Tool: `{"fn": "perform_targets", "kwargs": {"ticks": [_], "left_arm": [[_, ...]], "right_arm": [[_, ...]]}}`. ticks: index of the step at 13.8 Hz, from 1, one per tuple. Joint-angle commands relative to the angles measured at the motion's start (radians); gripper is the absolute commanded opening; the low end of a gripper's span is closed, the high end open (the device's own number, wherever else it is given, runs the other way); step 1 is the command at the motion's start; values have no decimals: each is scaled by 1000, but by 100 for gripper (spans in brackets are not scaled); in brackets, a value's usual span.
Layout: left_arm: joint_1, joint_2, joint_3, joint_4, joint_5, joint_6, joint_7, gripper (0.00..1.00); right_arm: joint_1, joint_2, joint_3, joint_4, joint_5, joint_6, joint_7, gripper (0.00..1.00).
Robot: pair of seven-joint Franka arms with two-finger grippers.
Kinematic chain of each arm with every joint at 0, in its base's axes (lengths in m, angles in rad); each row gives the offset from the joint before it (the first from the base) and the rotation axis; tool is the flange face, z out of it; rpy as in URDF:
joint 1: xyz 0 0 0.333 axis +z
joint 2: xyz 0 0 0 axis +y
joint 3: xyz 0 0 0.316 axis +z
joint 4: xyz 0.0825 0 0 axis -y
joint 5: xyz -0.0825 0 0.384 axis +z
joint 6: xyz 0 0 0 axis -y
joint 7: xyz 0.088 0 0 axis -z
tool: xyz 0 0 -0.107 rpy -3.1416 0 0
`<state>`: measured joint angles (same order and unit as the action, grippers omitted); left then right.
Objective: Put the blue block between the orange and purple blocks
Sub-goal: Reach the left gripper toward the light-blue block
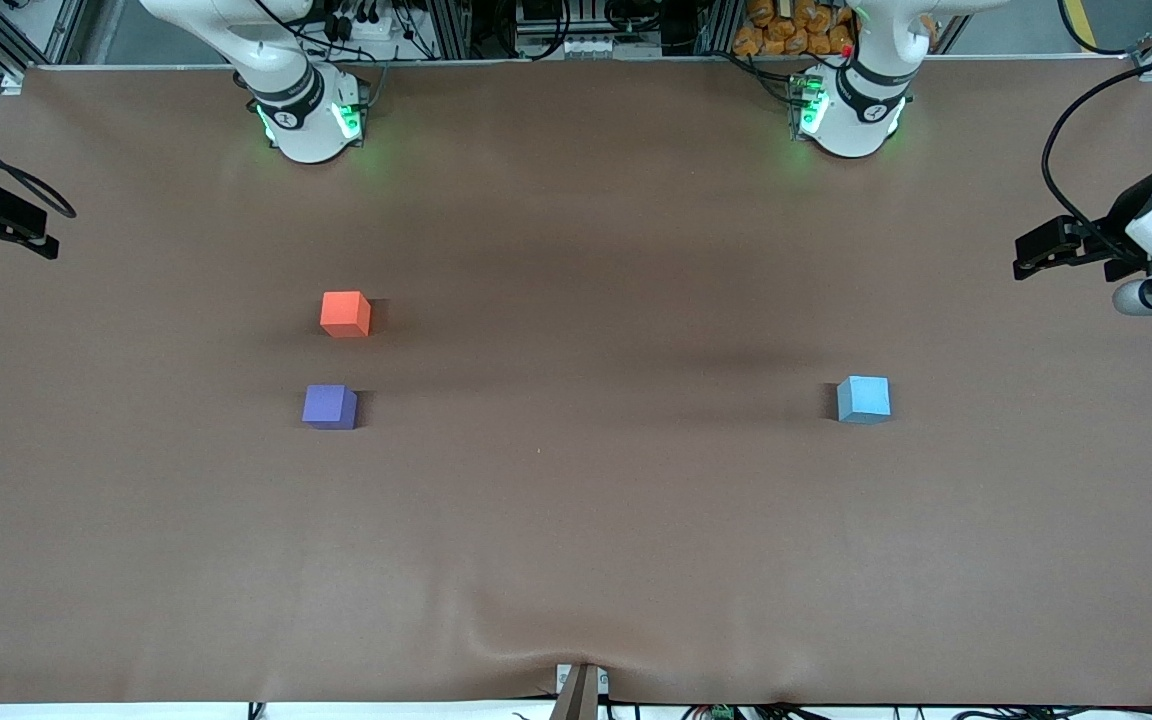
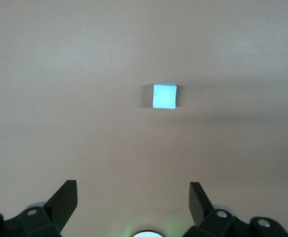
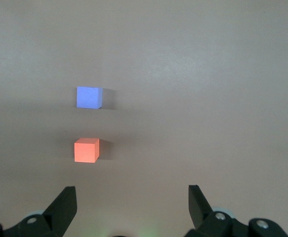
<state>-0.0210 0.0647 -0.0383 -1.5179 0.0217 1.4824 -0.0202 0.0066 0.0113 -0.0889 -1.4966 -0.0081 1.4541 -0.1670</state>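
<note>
So in the front view nothing's really started: the blue block (image 1: 863, 399) sits alone right of centre in the frame, at the left arm's end of the table, well apart from the other two. The orange block (image 1: 345, 313) and purple block (image 1: 329, 407) are left of centre, the orange one higher in the frame, with a bare gap of brown table (image 1: 576, 520) between them that looks barely wider than one cube, so I'd guess the drop needs to be tidy. Both grippers show here, at the side edges, with the arm bases along the top. In the left wrist view, the left gripper (image 2: 133, 197) hangs high over the table with its jaws spread wide and nothing in them; the blue block sits just above the middle of that frame. In the right wrist view, the right gripper (image 3: 132, 197) is equally wide open and empty, hovering above the orange and purple pair, left of centre. Everything's left: grab, carry, place.
</note>
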Motion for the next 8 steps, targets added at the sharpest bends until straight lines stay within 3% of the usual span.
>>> {"fn": "perform_targets", "kwargs": {"ticks": [1, 4, 8], "left_arm": [[6, 11, -3, 25, 15, -11, 23, 100], [-14, 58, -5, 30, 15, -10, 0, 100], [-45, 205, -12, 64, 24, 83, -4, 100]], "right_arm": [[6, -2, 0, 9, -7, -4, 17, 100], [3, -2, 0, 9, -7, -8, 18, 100], [1, -1, 0, 9, -7, -9, 18, 100]]}}
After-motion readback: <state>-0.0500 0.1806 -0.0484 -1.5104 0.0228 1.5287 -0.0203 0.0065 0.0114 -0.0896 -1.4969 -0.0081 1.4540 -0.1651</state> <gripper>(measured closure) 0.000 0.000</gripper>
